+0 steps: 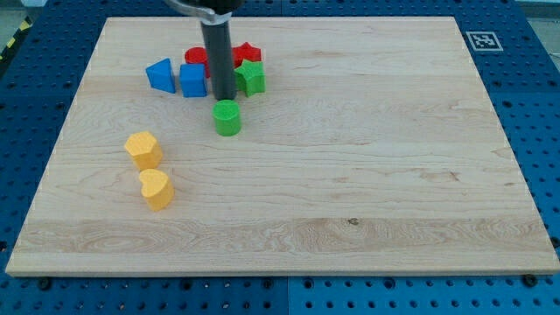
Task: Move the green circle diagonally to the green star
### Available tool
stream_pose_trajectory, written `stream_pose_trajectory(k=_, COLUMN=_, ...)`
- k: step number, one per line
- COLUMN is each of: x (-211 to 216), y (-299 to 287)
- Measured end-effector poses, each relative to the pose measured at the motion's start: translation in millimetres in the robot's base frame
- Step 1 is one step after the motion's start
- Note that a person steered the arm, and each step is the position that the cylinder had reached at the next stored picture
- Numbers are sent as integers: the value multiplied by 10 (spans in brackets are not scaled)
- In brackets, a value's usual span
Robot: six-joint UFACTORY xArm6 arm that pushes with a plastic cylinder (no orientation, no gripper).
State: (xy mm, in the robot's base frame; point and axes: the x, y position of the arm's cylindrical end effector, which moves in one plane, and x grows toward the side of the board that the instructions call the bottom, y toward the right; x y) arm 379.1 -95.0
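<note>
The arm carries no pincer, so there is nothing to read as apart or together; it ends in a dark rod, and my tip (225, 97) stands on the desk (367, 175) just at twelve o'clock of the green circle (227, 117), so close that I cannot tell whether it touches.

The circle sits alone, a little toward six o'clock from the cluster near the view's top. In that cluster the green star (252, 77) lies at about one o'clock from the circle, near but apart. Beside it are a red block (248, 54) and another red block (196, 56), both partly hidden by the rod, then a blue cube (193, 80) and a blue wedge-like block (160, 75) out at nine o'clock of the star.

Two yellow blocks (143, 149) (157, 188) stand well apart at seven to eight o'clock, out of the way.

As I judge it, the tip is on the wrong side for the job: pushing from twelve o'clock would send the circle away from the star. It would need to come round to about seven o'clock of the circle, so the shove runs diagonally toward one o'clock. The risk is nudging the blue cube on the way.
</note>
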Motion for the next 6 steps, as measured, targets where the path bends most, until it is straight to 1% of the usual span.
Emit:
stream_pose_trajectory(k=1, x=142, y=-326)
stream_pose_trajectory(k=3, x=477, y=-332)
stream_pose_trajectory(k=4, x=477, y=-332)
stream_pose_trajectory(k=5, x=476, y=91)
stream_pose_trajectory(k=6, x=380, y=849)
